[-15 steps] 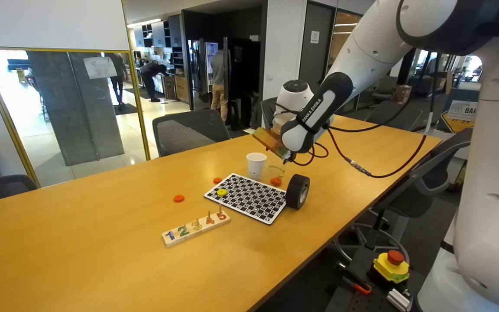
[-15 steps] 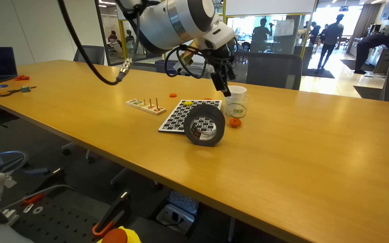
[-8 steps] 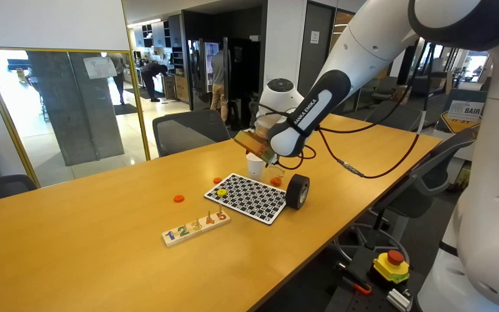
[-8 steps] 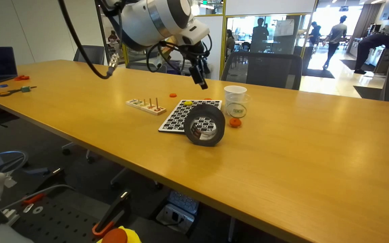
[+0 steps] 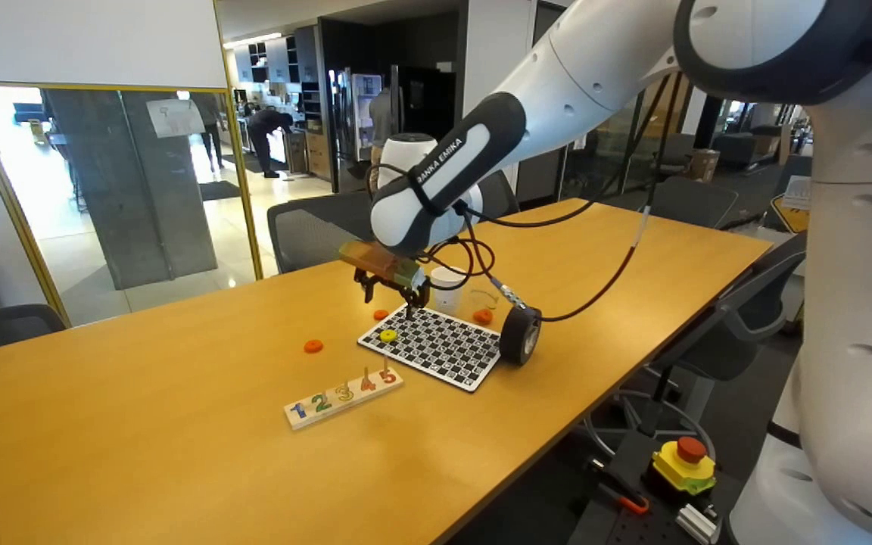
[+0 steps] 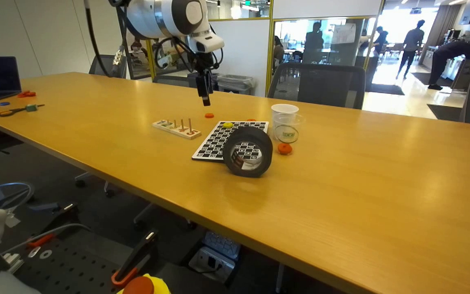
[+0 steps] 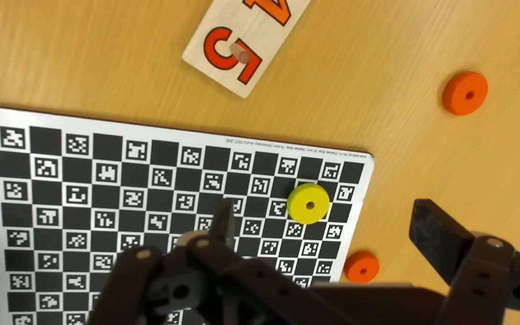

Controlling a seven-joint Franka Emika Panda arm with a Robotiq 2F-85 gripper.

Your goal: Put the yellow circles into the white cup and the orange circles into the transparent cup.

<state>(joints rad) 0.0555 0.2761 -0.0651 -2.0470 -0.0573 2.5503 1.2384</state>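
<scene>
Wood-grain table point(image 5: 194, 454), mesh-back chair point(image 5: 315, 236) at its far side; items run left to right as in an exterior view.

1. First orange disc point(image 5: 313, 346): flat on the table. Presumed light, rigid and smooth. Grip across the diameter, low on the edge; avoid the centre hole.

2. Second orange disc point(image 5: 381, 314): at the rim of the checkered board point(image 5: 447, 352). Same handling expected; align the grip so that it clears the board.

3. Yellow disc point(image 5: 388, 335): flat on the board. Grip as above. Excess downward force may shift the board.

4. Gripper point(image 7: 323, 204): fingers point(image 7: 440, 239) spread, nothing held; it hovers above the table.

5. White cup point(image 5: 447, 300): upright, destination for the yellow disc. Probably thin-walled, easily tipped or dented; release over its mouth and do not squeeze the wall.

6. Transparent cup point(image 6: 287, 134): near the white cup, destination for orange discs; similar cautions. Third orange disc point(image 5: 482, 316) shows at its base; inside or beside cannot be told.

7. Tape roll point(image 5: 521, 335): on edge by the board; may roll if struck.
</scene>
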